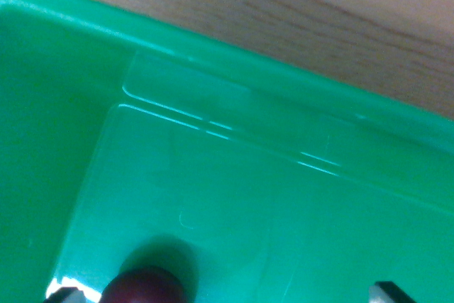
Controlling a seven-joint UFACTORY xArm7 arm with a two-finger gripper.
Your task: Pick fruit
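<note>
A dark red round fruit (147,287) shows at the bottom edge of the wrist view, cut off by the frame, with its shadow on the floor of a green plastic bin (234,196). My gripper (227,297) is open: one fingertip (65,294) peeks in at the bottom left, just beside the fruit, and the other fingertip (390,293) is far off at the bottom right. The fruit lies close to the left fingertip and well apart from the right one. Whether it touches the left fingertip I cannot tell.
The bin's rim (213,54) runs diagonally from upper left to right. Beyond it lies a wooden tabletop (319,12). The bin's left wall (35,140) rises at the wrist view's left.
</note>
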